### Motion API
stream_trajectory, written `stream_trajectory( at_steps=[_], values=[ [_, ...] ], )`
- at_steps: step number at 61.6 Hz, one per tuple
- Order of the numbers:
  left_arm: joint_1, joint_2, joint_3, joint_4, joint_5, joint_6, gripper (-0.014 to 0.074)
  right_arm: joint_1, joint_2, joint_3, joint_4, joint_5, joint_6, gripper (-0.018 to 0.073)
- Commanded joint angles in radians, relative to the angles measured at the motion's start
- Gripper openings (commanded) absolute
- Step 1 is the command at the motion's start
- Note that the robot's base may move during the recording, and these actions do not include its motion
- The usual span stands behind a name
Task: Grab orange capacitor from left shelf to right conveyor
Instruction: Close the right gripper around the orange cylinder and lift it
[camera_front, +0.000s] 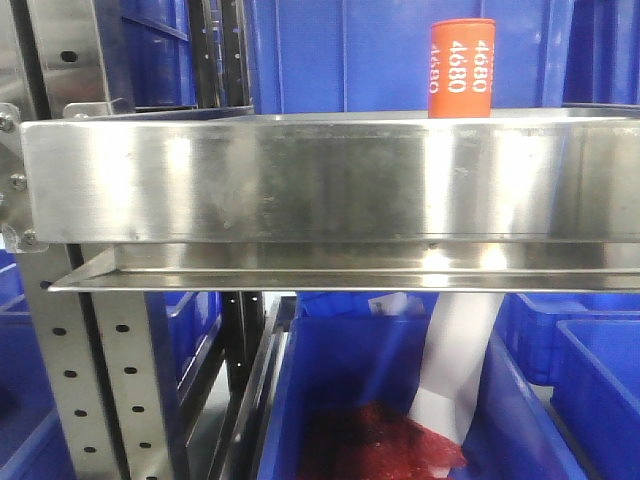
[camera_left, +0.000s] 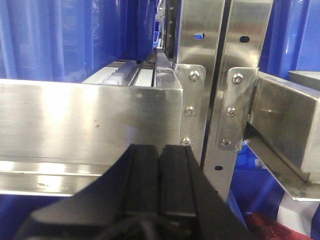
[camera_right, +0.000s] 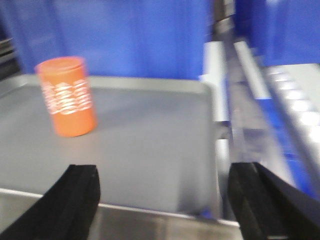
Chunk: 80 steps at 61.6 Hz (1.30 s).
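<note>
The orange capacitor (camera_front: 461, 68) stands upright on the left shelf (camera_front: 320, 180), its top showing above the tall shiny front lip, right of centre. From the right wrist, the orange capacitor (camera_right: 67, 96) sits at the far left of the shelf floor (camera_right: 150, 140). My right gripper (camera_right: 165, 175) is open wide at the shelf's front lip, to the right of the capacitor and short of it. My left gripper (camera_left: 160, 150) is shut with nothing in it, facing the front lip of a steel shelf (camera_left: 90, 120). The right conveyor is partly in view.
Blue plastic bins (camera_front: 380, 400) sit below and behind the shelf, one holding red material (camera_front: 380, 440) and a white sheet. Perforated steel uprights (camera_left: 220, 75) stand right of my left gripper. A white roller track (camera_right: 295, 110) runs to the right of the shelf.
</note>
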Motion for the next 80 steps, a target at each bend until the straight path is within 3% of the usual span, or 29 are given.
stream_trajectory(
  at_steps=[1, 19, 48, 74, 80],
  values=[
    [-0.006, -0.012, -0.004, -0.002, -0.089, -0.002, -0.0127, 0.058, 0.069, -0.042, 0.004, -0.185, -0.001, 0.0622],
    [-0.006, -0.012, -0.004, -0.002, -0.089, -0.002, -0.0127, 0.184, 0.343, -0.097, 0.004, -0.464, -0.001, 0.0622],
    [-0.006, -0.012, -0.004, -0.002, -0.089, -0.002, -0.0127, 0.215, 0.676, -0.334, 0.004, -0.56, 0.011, 0.0622],
    [-0.006, -0.012, -0.004, -0.002, -0.089, -0.002, -0.0127, 0.214, 0.868, -0.347, 0.004, -0.748, 0.011, 0.0621],
    [-0.006, -0.012, -0.004, -0.002, -0.089, -0.002, -0.0127, 0.207, 0.886, -0.35, 0.004, -0.762, 0.011, 0.0587]
  ],
)
